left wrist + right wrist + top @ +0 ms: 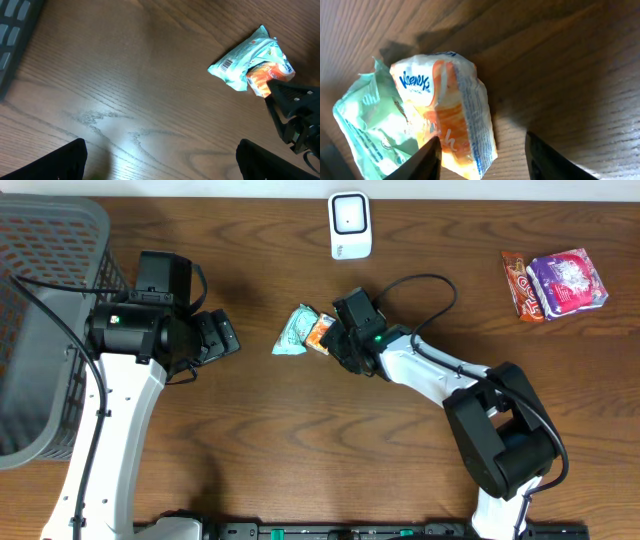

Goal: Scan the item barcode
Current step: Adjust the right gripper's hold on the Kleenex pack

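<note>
Table (250, 440), dark wood grain. Scanner (350, 225), white, sits at the far edge and serves as the reference.

Packs (303, 330): two crumpled tissue packs side by side, one mint green, one orange with blue "Kleenex" print. They lie flat on the table, nearer the robot than the scanner and slightly to its left. Barcode (227, 64) faces up on the green pack, the one farther from the scanner's line.

Right gripper (333, 340): nearer the robot than the scanner, right at the orange pack. Fingers (427, 160) are parted, with the pack's end lying between them. One finger is against the wrapper and the other stands clear, so the pack is not yet clamped.

Left gripper (222, 337): well left of the scanner and nearer the robot, apart from the packs. Fingers spread wide, with only bare wood between them.

Basket (40, 240): grey mesh, far left of the scanner.

Snacks (555, 280): two packets, red and purple, well right of the scanner.
</note>
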